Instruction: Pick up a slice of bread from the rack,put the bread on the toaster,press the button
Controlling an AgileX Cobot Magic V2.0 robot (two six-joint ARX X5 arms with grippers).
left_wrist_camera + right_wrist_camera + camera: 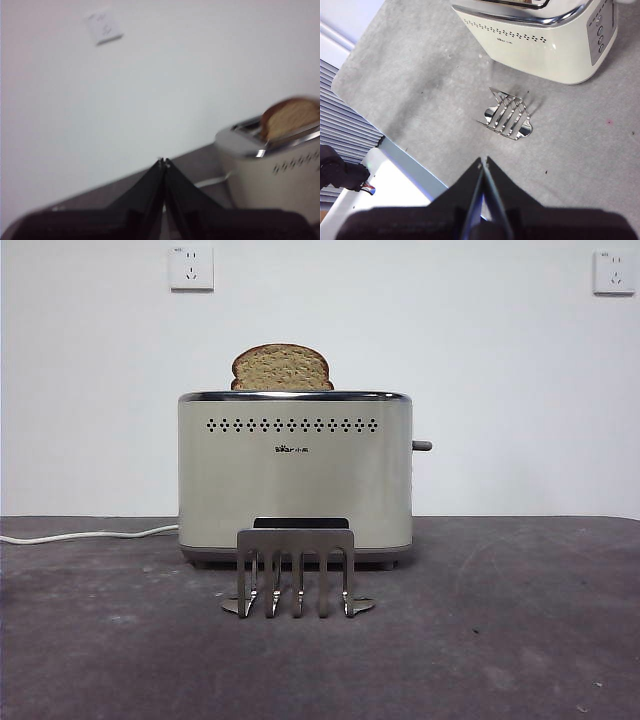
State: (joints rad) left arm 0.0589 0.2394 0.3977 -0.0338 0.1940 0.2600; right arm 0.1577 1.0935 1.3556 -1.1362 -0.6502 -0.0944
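Nearest stood the rack, empty, before the toaster, where the slice of bread sat in its slot. Both the left end effector and the right end effector were closed together, holding nothing.

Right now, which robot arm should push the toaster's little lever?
Probably the right. Its gripper looks down on the rack and the toaster end with the controls. The button sticks out at one end, while the left gripper is by the other end, near the bread.

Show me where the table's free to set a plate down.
Free: the table right of the rack, and the near strip before it. Left is bare up to the white cord. Crowded: the narrow gap between rack and toaster.
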